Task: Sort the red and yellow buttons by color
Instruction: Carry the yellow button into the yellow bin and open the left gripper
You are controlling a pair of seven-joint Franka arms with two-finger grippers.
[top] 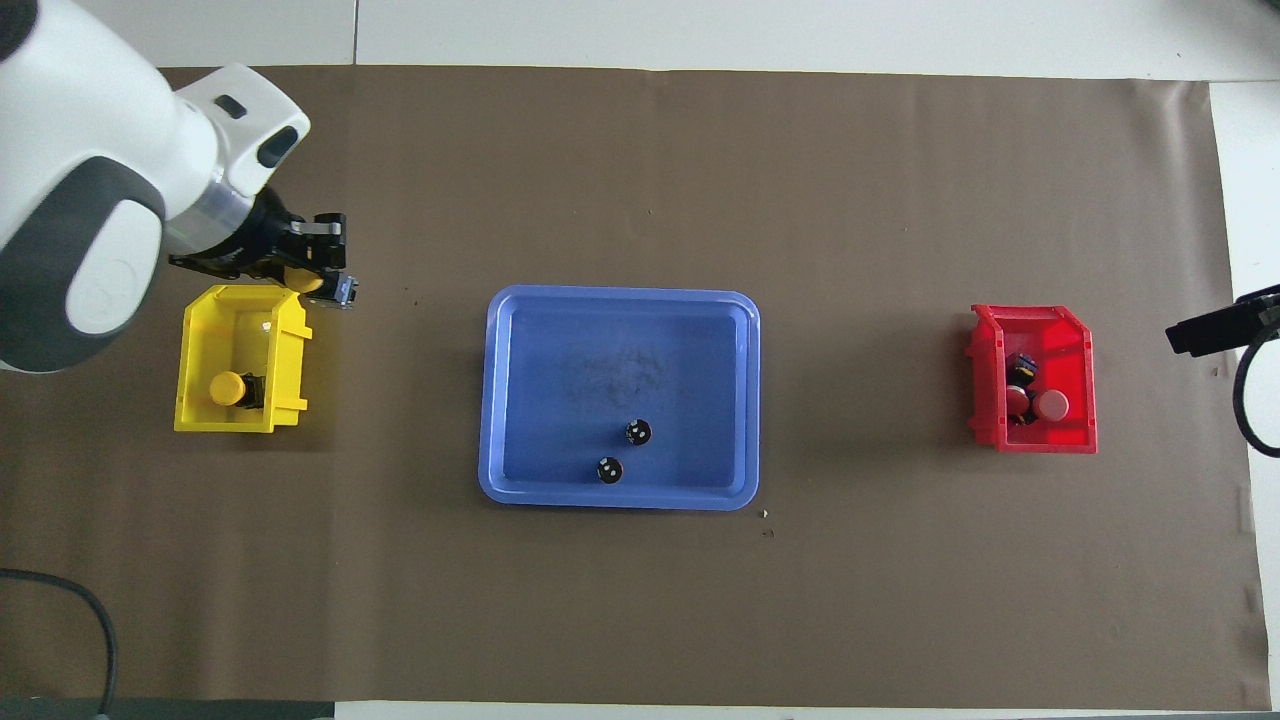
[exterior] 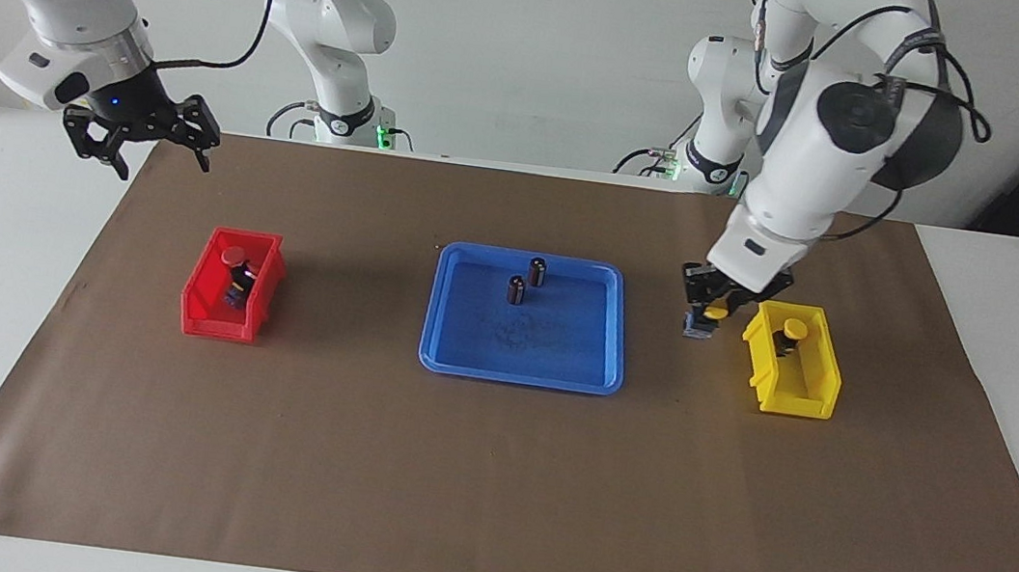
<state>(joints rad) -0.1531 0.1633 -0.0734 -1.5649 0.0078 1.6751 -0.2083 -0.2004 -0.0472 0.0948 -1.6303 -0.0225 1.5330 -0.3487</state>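
Overhead: yellow bin [top: 292, 345] (one yellow button [top: 227, 388])

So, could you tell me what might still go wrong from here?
1. The left gripper holds a yellow button beside the yellow bin, not over it; released now, it would likely land on the paper.
2. Carried across low, the button could catch the bin's wall.
3. The bin already holds a button, so a drop might bounce off it.

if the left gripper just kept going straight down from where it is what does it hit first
Probably the brown paper beside the yellow bin, or the bin's rim; depth is unclear. The left gripper, holding a yellow button, hangs at the bin's edge.
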